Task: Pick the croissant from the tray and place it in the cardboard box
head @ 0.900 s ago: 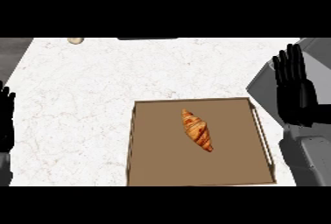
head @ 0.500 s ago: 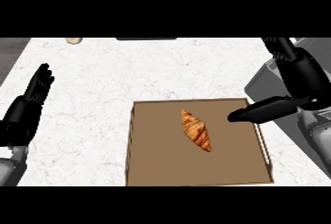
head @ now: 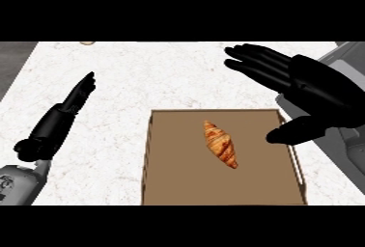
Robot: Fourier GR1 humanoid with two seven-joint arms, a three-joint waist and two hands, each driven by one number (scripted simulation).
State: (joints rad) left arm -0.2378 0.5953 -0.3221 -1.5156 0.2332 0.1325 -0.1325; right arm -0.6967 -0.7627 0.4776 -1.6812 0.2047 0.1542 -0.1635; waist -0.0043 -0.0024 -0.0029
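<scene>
1. Counter [head: 143, 82]: white marbled surface filling most of the head view. You see a dark strip along its far left edge.
2. Tray [head: 171, 178]: brown, rectangular, with a low raised rim. You find it on the near side of the counter, right of centre, with its near edge running out of view.
3. Right hand [head: 314, 91]: black, entering from the right on a grey forearm. You see it spread wide, fingers straight and pointing left over the counter beyond the tray's far right corner. The thumb reaches down to the tray's right rim, just beside the croissant but apart from it. The hand holds nothing.
4. Left hand [head: 61, 118]: black, on the left side of the counter, well apart from the tray. You see it edge-on, fingers straight and together, pointing far and slightly right. It holds nothing. Its grey forearm shows at the near left corner.
5. Croissant [head: 219, 144]: golden brown, lying flat inside the tray, slightly right of the tray's centre and toward its far half. You see it set diagonally, one tip pointing far-left and the other near-right. Neither hand touches it.
6. Small tan object [head: 87, 42]: at the counter's far edge, left of centre. You cannot tell what it is.
</scene>
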